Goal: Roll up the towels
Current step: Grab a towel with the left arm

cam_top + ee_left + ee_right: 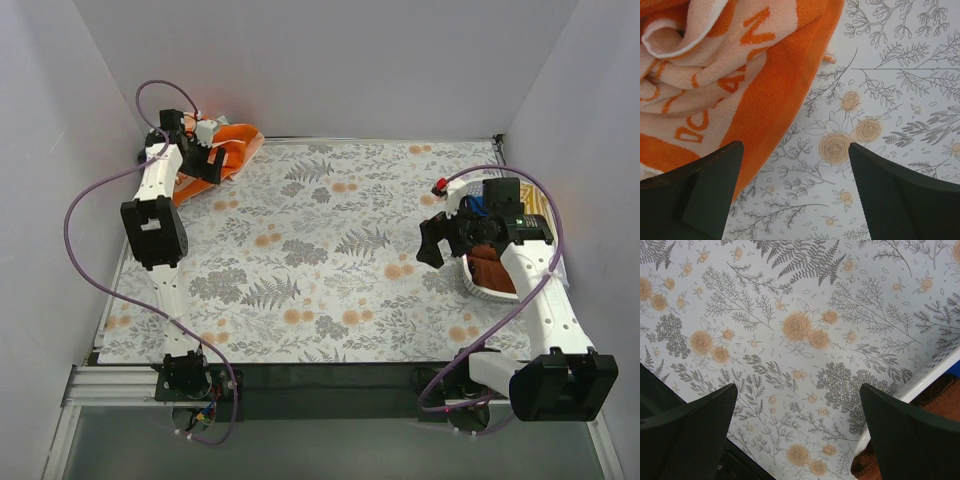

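right arm folds by basket; left tool gapes beside orange towel.

The left arm and right arm have white tube links and boxy black joint housings. A purple cable loops along each. The bases are black. The left gripper and right gripper have broad black fingers with mesh-textured faces. A small red tab marks the right one.
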Motion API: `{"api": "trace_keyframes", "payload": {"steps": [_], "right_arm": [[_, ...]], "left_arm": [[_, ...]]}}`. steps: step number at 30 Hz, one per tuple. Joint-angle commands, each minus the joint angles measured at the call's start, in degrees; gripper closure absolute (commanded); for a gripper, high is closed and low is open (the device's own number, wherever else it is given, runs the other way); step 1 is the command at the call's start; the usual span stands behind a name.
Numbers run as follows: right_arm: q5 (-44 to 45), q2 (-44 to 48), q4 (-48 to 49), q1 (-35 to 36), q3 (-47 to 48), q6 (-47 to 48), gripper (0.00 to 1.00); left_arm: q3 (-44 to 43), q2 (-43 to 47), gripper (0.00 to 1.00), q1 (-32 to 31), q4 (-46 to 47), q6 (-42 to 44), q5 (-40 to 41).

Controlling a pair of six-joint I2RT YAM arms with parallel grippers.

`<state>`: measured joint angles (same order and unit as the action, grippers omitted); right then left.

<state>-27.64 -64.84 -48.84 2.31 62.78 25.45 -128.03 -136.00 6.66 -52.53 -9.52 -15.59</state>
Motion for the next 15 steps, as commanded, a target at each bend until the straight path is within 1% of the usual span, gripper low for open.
{"api": "trace_keyframes", "payload": {"steps": [1, 4, 7, 10, 15], "right_arm": [[-2.2, -1.6, 1.6, 0.1, 0.8, -0.8, 0.02], [-2.5, -3.2, 1.7, 0.1, 1.0, -0.9, 0.02], [-2.9, -3.8, 1.7, 0.1, 1.3, -1.0, 0.02], [-3.6, -4.6, 1.9, 0.1, 1.5, -1.1, 0.02], [-4.4, -6.5, 2.9, 0.0, 1.4, -2.3, 0.02]], "left_arm": [[3.3, 0.9, 0.19, 0.0, 7.3, -3.5, -2.4], [4.7, -0.5, 0.14, -0.1, 11.7, -6.0, -4.9], [3.2, -2.2, 0.12, -0.6, 12.7, -8.6, -5.5], [1.3, -4.1, 0.08, -1.9, 14.7, -10.4, -3.8], [-0.6, -6.4, 0.08, -2.6, 18.3, -15.8, -0.9]]}}
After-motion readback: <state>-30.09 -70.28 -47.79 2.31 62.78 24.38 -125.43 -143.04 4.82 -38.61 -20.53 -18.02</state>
